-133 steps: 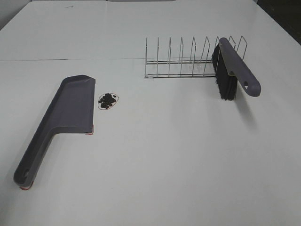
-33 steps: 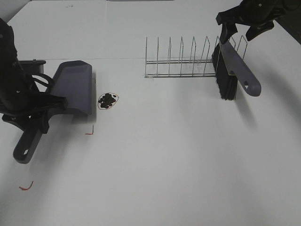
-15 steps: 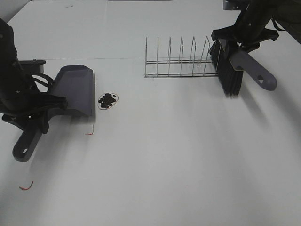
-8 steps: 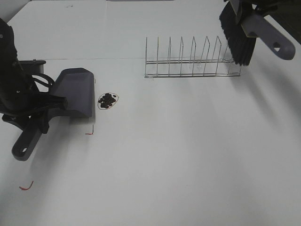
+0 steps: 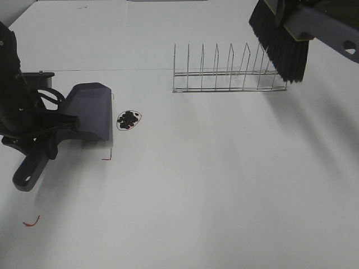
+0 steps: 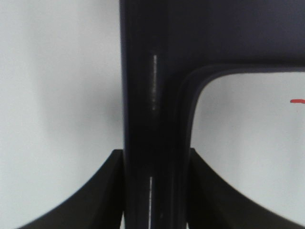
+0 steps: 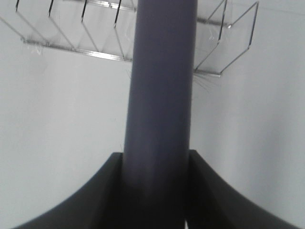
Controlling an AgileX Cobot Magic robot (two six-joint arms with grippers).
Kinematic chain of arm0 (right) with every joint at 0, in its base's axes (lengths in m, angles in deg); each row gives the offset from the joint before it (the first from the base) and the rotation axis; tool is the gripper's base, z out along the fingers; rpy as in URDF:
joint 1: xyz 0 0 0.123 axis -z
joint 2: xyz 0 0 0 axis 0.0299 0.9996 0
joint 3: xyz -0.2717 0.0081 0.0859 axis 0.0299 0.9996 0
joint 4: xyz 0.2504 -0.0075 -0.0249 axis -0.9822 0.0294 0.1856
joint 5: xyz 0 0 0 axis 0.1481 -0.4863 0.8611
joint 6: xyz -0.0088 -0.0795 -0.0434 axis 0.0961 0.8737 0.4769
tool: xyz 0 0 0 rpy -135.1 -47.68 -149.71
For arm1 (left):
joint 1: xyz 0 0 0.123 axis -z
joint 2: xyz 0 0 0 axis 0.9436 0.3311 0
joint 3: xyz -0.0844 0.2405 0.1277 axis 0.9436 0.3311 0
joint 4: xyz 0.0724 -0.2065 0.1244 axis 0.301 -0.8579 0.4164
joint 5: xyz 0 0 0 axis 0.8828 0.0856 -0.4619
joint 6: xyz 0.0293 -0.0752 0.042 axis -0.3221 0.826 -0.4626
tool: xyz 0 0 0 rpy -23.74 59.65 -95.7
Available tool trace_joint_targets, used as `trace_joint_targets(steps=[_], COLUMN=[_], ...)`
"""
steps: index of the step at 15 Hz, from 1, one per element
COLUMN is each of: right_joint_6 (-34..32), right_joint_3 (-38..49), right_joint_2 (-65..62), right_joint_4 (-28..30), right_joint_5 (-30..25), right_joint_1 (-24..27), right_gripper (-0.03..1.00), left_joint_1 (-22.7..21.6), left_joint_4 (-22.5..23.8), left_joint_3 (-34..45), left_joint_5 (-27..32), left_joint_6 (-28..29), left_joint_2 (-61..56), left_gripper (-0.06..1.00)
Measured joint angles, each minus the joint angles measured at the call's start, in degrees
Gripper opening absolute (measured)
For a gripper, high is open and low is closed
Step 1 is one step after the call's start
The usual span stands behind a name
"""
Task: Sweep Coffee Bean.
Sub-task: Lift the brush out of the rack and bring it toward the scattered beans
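While my left gripper (image 6: 155,191) clamps the grey plastic dustpan (image 5: 90,109) and my right gripper (image 7: 157,191) the black-bristled grey brush (image 5: 280,39), the dark oval coffee beans (image 5: 129,119), clustered beside the pan's lip toward the white worktop's (image 5: 196,196) left edge, look light and roll-prone: sweep gently, never pinch.

Table (image 5: 224,196): white, matte, fills the view. Seam (image 5: 140,69): thin dark line across its far part. Grey area (image 5: 10,7): beyond far left corner. Light: soft, diffuse shadows.

The dustpan (image 5: 90,109) is smooth, matt grey-purple plastic, and so is the handle of the brush (image 5: 322,31). Its bristles (image 5: 280,47) are black and fibrous. The rack (image 5: 224,88) is thin, shiny metal wire. The bench (image 5: 213,185) is smooth, matt white.
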Motion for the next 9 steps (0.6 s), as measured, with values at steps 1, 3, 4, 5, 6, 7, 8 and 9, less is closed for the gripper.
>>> trace_joint_targets(steps=[1,3,4,5,6,7,8,9], right_joint_6=[-1.9,-4.9,-7.7,-9.4,-10.4,-12.2,-13.8,-14.2], right_joint_3=[4.0,11.6,17.9,20.5,21.6,23.0,23.7,23.8], right_joint_2=[-1.6,-3.2,-2.9,-2.7,-2.6,-2.2,-1.1,-0.6], right_joint_4=[2.6,6.5,7.7,8.0,8.2,9.3,10.5,10.5], right_joint_5=[1.4,7.1,12.1,15.1,16.6,18.2,19.3,19.3], right_joint_1=[-2.5,-7.1,-10.5,-11.6,-11.8,-12.0,-12.2,-12.2], right_gripper=[0.28,0.28,0.28,0.28,0.28,0.28,0.28,0.28], left_joint_1=[0.0,0.3,1.5,2.4,2.7,3.1,3.3,3.3], left_joint_4=[0.0,0.8,3.4,4.5,4.6,4.7,4.4,4.4], left_joint_3=[0.0,0.0,0.0,0.0,0.0,0.0,0.0,0.0], left_joint_5=[0.2,1.3,2.2,3.0,3.2,3.5,4.1,4.2], left_joint_6=[0.1,0.8,3.3,4.5,4.9,5.3,5.4,5.4], left_joint_2=[0.0,0.0,0.1,0.6,1.0,2.0,3.4,4.0], left_gripper=[0.32,0.32,0.32,0.32,0.32,0.32,0.32,0.32])
